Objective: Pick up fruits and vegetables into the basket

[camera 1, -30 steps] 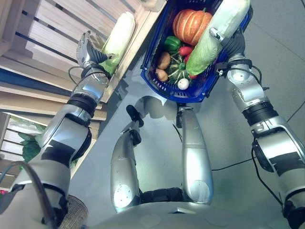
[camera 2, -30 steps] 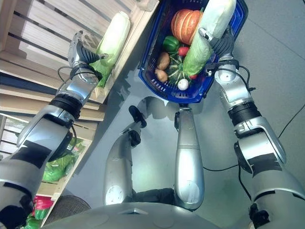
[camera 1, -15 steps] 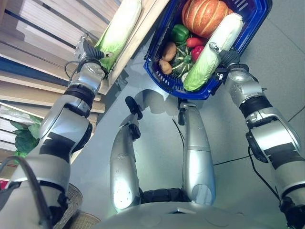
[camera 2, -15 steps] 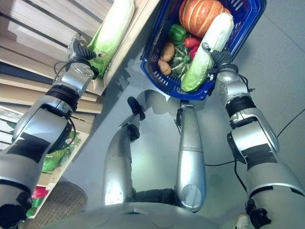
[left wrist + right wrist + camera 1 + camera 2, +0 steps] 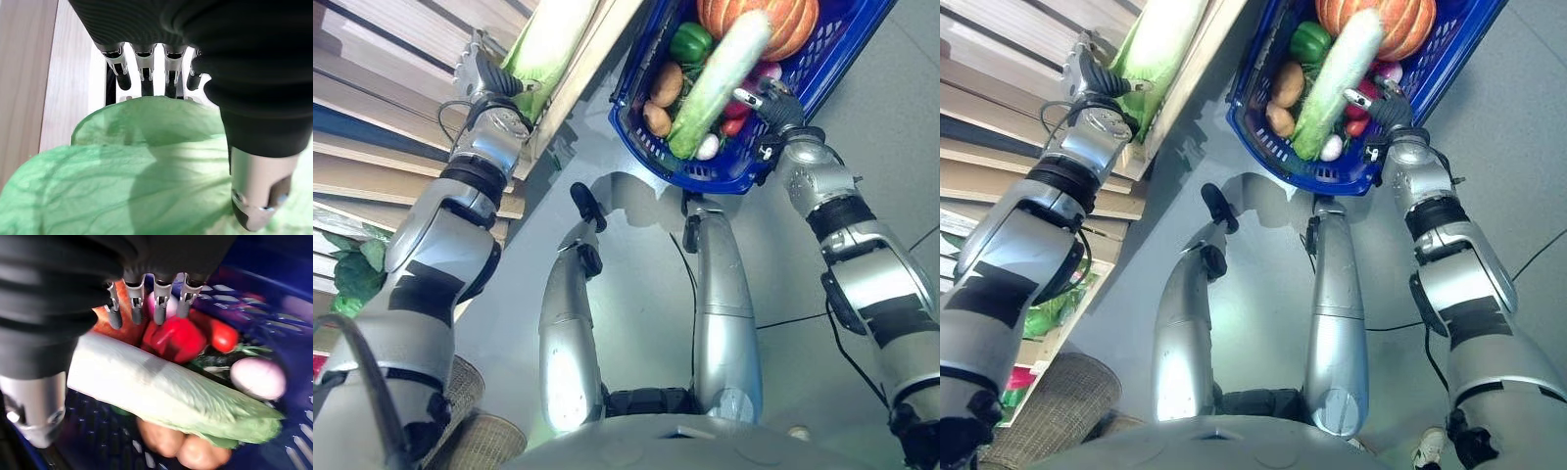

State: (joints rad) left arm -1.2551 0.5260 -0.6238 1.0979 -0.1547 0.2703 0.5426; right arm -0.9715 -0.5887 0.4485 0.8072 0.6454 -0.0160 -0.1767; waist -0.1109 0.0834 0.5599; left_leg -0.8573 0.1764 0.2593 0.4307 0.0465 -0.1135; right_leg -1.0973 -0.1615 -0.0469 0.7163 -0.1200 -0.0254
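Observation:
A blue basket (image 5: 705, 181) stands on the floor and holds a pumpkin (image 5: 783, 24), a green pepper (image 5: 690, 44), potatoes (image 5: 664, 88), red peppers (image 5: 176, 338) and a pale onion (image 5: 257, 378). A long napa cabbage (image 5: 715, 83) lies slantwise across them. My right hand (image 5: 766, 98) hovers open at the basket's near right rim, its fingers (image 5: 134, 303) straight and clear of the cabbage (image 5: 166, 391). A second napa cabbage (image 5: 548, 39) lies on the wooden shelf. My left hand (image 5: 484, 73) is at its leafy end, fingers (image 5: 146, 81) straight over the green leaves (image 5: 122, 186).
The slatted wooden shelf (image 5: 411, 108) runs along the left, its edge close to the basket. Leafy greens (image 5: 352, 274) sit on a lower level. A wicker basket (image 5: 460, 392) stands at the lower left. Grey floor lies to the right of the blue basket.
My right hand has lowered its cabbage into the basket and let go; the cabbage now lies across the produce. The view has shifted. My left hand stays at the shelf cabbage.

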